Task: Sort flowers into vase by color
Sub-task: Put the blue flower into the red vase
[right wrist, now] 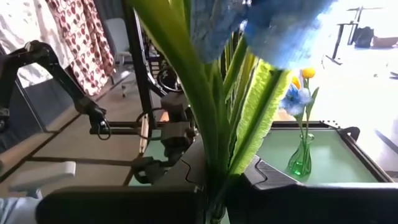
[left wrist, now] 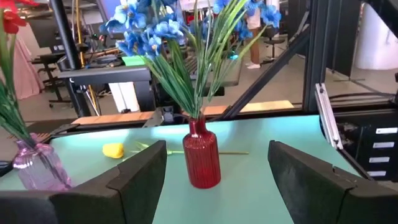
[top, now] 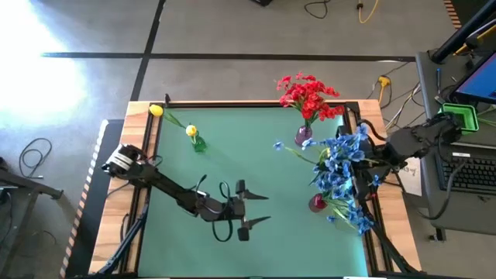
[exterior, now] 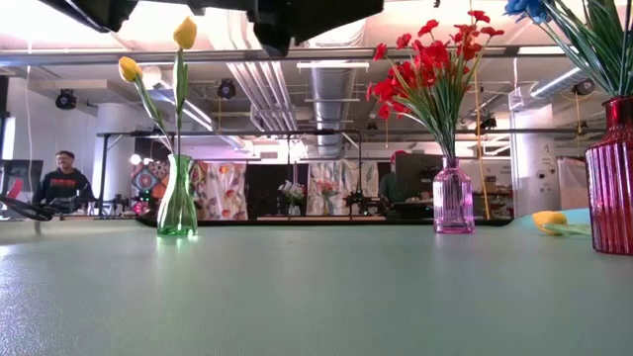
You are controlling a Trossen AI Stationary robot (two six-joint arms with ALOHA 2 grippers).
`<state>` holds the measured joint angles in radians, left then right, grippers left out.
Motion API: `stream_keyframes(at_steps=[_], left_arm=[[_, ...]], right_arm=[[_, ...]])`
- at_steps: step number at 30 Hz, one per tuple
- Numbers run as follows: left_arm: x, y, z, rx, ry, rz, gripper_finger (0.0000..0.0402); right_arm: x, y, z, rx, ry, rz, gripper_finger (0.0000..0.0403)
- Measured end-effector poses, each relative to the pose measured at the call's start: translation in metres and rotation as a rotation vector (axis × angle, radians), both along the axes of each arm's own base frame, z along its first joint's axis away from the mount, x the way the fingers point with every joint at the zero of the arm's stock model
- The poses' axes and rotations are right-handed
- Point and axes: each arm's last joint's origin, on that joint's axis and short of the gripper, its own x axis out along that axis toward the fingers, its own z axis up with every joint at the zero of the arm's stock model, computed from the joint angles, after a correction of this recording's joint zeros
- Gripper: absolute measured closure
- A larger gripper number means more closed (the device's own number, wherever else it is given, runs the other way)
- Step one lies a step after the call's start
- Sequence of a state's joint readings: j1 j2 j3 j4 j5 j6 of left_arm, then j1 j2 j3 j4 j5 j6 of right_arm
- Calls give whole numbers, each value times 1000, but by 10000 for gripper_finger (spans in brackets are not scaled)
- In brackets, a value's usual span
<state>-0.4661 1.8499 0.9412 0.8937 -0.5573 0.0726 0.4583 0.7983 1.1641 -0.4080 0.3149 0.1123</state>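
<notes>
So the left hand (top: pixel 246 211) is hanging over the near-middle of the green desk (top: pixel 232 155) with its fingers (left wrist: pixel 134 174) spread apart and nothing between them. Straight ahead of it, a short way off across the desk, is the red vase (left wrist: pixel 201 160) stuffed with the blue flowers (left wrist: pixel 149 31), standing upright. A loose yellow flower (left wrist: pixel 113 150) is lying flat on the desk just behind that vase from the left hand's side, its stem running along behind the vase. Off to one side of the hand's line is the purple vase (left wrist: pixel 37 165) holding the red flowers (top: pixel 308 94). The green vase (top: pixel 198 143) with a yellow flower (top: pixel 191 131) in it stands well apart from the left hand, toward the far left of the desk, and there's another yellow flower (top: pixel 156 111) up at the far left corner; the low view shows two yellow heads up above that vase, so can't tell if that one is in it or lying beside it. The right hand (top: pixel 364 172) is over at the right edge, right up against the blue bunch, and in its own wrist view the green stems (right wrist: pixel 217 118) rise directly between its fingers (right wrist: pixel 273 177), which are pinched together on them.
</notes>
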Motion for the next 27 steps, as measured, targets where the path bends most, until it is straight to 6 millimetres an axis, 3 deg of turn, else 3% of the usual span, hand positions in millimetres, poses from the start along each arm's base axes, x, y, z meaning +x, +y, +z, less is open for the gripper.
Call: stream_keyframes(at_steps=[8, 15, 27], left_arm=[[3, 0, 2, -4, -9, 5, 134], [12, 11, 10, -13, -35, 39, 134], [18, 16, 18, -13, -57, 57, 134]], right_arm=[[-2, 0, -44, 19, 36, 17, 383], [-2, 0, -68, -11, 84, 27, 383], [-7, -3, -82, 147, 274, -60, 383]])
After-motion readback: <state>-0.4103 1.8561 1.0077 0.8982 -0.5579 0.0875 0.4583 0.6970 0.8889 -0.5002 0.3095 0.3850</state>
